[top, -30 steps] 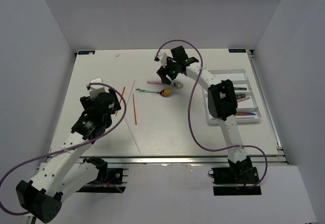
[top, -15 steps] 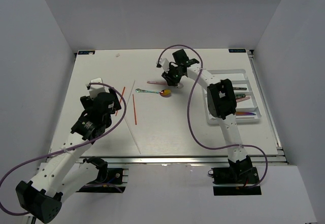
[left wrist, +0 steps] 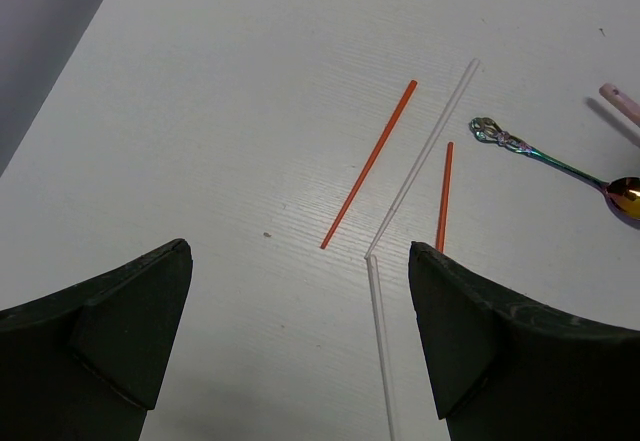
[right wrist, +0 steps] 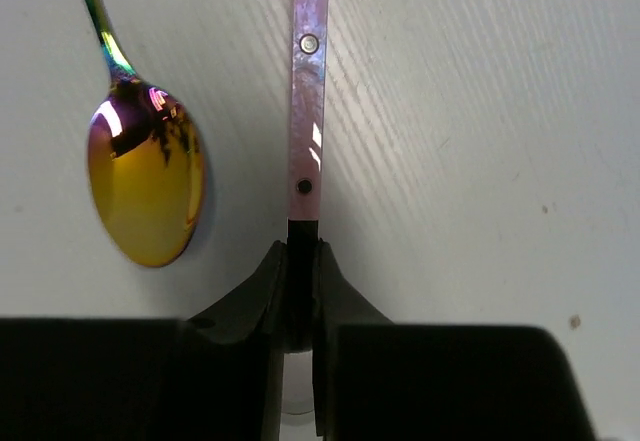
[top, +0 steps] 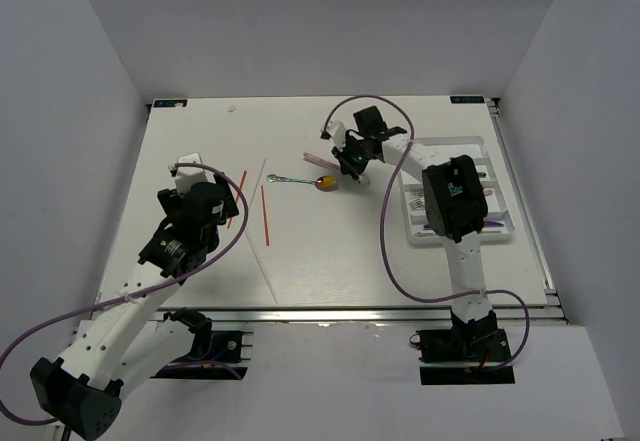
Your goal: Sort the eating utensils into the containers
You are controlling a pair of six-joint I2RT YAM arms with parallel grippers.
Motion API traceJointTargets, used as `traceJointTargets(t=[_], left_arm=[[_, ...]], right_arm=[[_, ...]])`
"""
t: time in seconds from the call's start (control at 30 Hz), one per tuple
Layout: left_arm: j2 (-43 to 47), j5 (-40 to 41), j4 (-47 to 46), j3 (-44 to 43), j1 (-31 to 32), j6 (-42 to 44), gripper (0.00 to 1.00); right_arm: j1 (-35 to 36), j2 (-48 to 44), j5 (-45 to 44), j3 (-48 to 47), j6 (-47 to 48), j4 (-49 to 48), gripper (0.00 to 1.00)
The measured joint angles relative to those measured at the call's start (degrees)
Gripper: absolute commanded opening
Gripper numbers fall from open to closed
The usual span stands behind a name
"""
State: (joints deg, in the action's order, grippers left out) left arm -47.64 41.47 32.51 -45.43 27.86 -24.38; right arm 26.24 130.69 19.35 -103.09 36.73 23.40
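My right gripper (right wrist: 302,246) is shut on the near end of a pink-handled utensil (right wrist: 308,91) that is held just off the table; in the top view this gripper (top: 350,164) is at the table's far middle. An iridescent purple-gold spoon (right wrist: 145,181) lies just left of it, untouched. The white tray (top: 450,143) at the right holds several utensils and is partly hidden by the right arm. My left gripper (left wrist: 300,351) is open above the table at the left. Ahead of it lie two red chopsticks (left wrist: 368,164) (left wrist: 443,196) and two white chopsticks (left wrist: 425,156) (left wrist: 380,341).
White walls close in the table on the left, back and right. The table's near edge carries a metal rail (top: 330,311) by the arm bases. The spoon (top: 322,182) and the red chopsticks (top: 266,214) lie between the two arms.
My right gripper has closed from open onto the pink-handled utensil and shifted slightly right and nearer. The left arm and the chopsticks have stayed put.
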Motion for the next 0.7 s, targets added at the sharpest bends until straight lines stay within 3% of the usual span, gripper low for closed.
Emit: traceJointTargets(t=[0.1,0.23,0.33,0.5,0.6,0.7], left_arm=[[0.24,0.02,0.0,0.02,0.0,0.0,0.98],[0.28,0.04,0.02,0.02,0.0,-0.02,0.98],[0.37,0.04,0.04,0.02,0.0,-0.02,0.98],[0.68,0.02,0.02,0.02,0.0,-0.02,0.98],[0.72,0.02,0.02,0.02,0.0,-0.02,0.98],[0.74,0.02,0.02,0.02,0.0,-0.02,0.98]], right_arm=[[-0.35,-6.19,0.11,7.08,-6.16,-5.46,0.0],[-2.21,-14.43,-5.73,11.04,-23.06,-15.17,0.0],[-6.62,-20.63,-17.33,13.29,-43.93,-20.79,0.0],[-19.89,-31.17,-34.4,29.18,-77.09,-27.89,0.0],[-23.74,-31.17,-42.36,34.99,-90.58,-26.12,0.0],[-23.23,-28.63,-46.56,35.39,-99.78,-22.51,0.0]])
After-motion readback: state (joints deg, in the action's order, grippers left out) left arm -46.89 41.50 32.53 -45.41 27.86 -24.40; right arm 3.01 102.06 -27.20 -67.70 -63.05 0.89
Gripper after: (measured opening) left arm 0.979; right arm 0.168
